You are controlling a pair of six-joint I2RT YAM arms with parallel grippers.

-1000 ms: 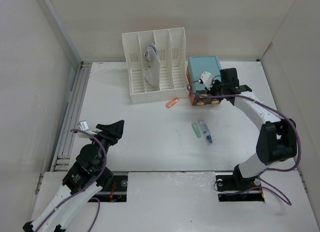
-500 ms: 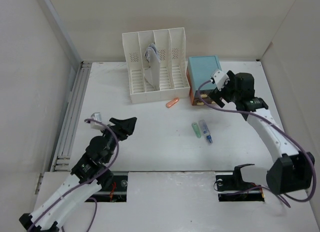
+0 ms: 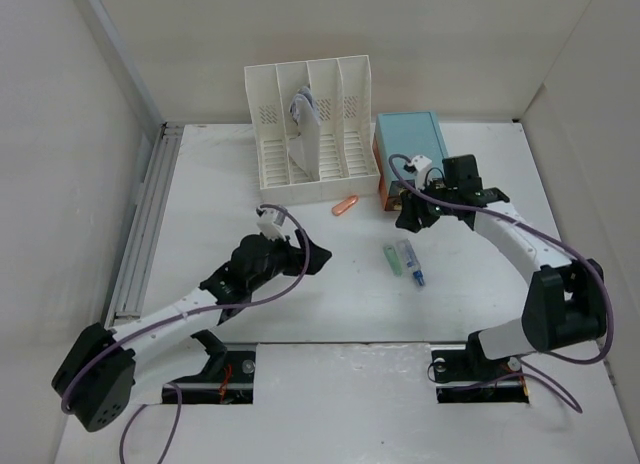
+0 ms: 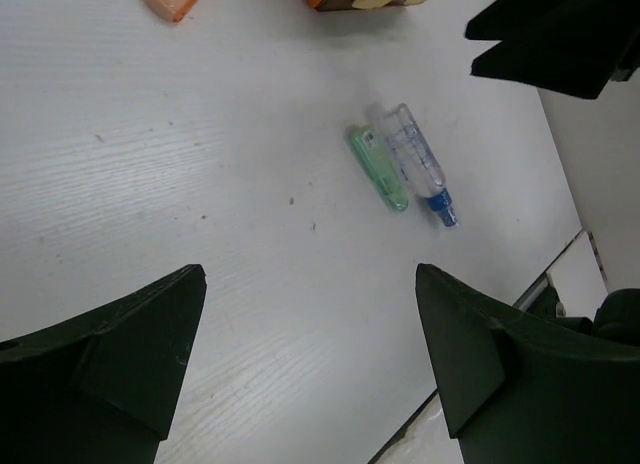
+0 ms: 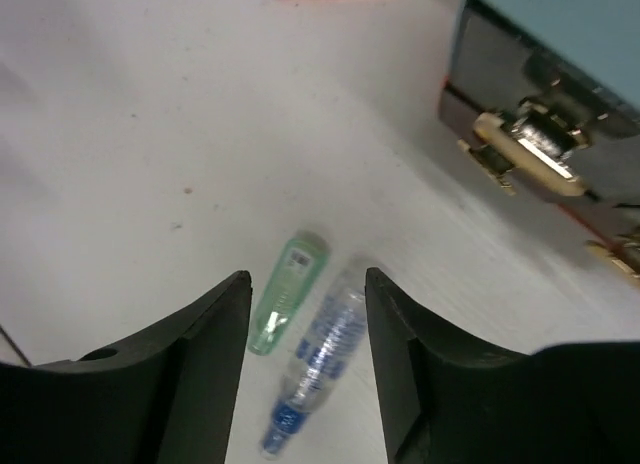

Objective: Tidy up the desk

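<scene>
The desk is a wide white tabletop. On it lie a green tube and a clear bottle with a blue cap, side by side. An orange piece lies in front of the file rack. My left gripper hovers open over bare desk, left of the tubes. In the left wrist view the gripper holds nothing, with the green tube and bottle ahead. My right gripper hangs open above the green tube and bottle, touching neither.
A white slotted file rack stands at the back with something pale in one slot. A teal-topped drawer box with brass handles sits right of it, close behind my right gripper. Grey rails run along the left edge.
My left arm has reached forward and right toward the middle of the desk, its jaws spreading wider. My right gripper left the drawer box front and now faces down over the tubes, jaws apart.
</scene>
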